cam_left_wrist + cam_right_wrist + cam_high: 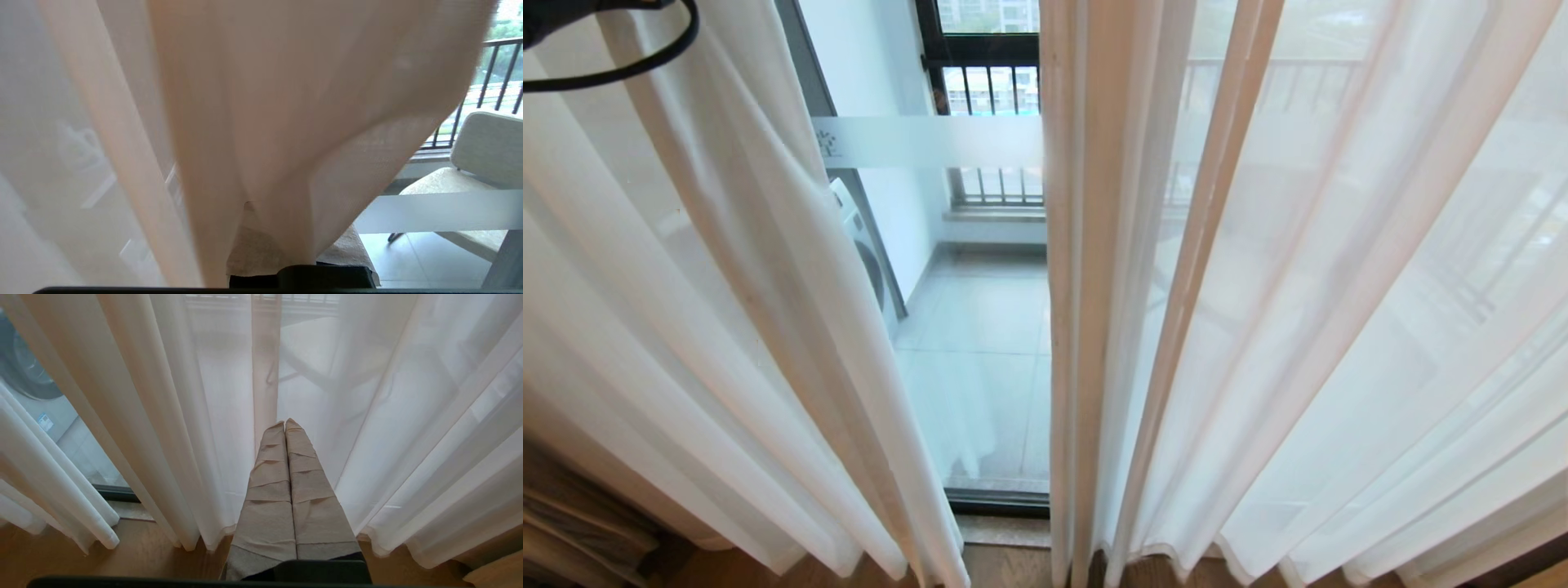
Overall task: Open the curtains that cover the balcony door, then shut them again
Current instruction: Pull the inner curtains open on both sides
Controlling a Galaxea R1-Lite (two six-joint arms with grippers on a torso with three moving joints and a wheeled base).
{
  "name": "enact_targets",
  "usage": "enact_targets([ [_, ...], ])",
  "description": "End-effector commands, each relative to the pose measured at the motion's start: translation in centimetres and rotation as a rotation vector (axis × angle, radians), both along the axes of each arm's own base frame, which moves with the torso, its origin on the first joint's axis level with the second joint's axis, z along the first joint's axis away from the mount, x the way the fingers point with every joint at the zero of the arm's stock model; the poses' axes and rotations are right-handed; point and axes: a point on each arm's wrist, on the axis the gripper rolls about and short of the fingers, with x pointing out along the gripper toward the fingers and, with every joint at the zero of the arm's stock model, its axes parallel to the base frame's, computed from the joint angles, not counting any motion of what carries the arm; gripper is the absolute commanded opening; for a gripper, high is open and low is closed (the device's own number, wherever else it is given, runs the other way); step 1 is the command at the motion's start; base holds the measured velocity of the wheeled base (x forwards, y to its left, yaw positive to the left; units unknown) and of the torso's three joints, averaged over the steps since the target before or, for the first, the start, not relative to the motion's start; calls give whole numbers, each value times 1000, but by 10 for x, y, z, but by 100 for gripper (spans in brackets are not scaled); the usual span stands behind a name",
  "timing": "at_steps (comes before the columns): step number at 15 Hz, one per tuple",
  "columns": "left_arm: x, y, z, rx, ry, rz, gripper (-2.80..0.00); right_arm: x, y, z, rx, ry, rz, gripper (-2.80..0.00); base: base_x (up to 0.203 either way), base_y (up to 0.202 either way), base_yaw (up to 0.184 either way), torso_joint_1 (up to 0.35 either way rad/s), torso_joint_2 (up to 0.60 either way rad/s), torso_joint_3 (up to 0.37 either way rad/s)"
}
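- You are looking at the curtains (768, 269) partly parted: the thin white left panel is hanging slanted off to the left, while the right panel (1258, 286) is hanging straight, leaving a narrow gap between them.
- Through that gap the balcony door (980, 343) is showing its glass and its frosted band (931, 141), so the opening step looks to be under way rather than done.
- Your left gripper (278, 228) is closed on a fold of the left panel; in the left wrist view the fabric is bunching down between the wrapped fingers (253, 253), and that pinch is probably why the panel is slanting sideways instead of falling straight.
- In the head view only a dark cable loop (629, 57) at the upper left is marking that arm; the gripper itself is out of sight there.
- Your right gripper (285, 424) is moving low, near the wooden floor (143, 555), pointing at the hem of the right panel, its fingers (265, 490) pressed together and holding nothing.
- Beyond the glass a washing machine (862, 245) and a railing (988, 90) are showing.
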Motion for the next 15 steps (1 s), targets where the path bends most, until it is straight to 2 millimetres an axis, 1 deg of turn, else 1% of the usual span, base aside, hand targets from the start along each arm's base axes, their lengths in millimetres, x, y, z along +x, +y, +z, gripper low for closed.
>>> enact_targets([
  [1,-3,0,2,0,-8,2,-280,0,0,0,-1,-1,1,-280,1,142,-12,-1,1,-2],
  [8,-8,1,2,0,-8,2,-280,0,0,0,-1,-1,1,-280,0,189,0,3,2,1],
  [15,-9,1,1,-1,-8,1,-280,0,0,0,-1,-1,1,-280,0,190,0,1,1,3],
])
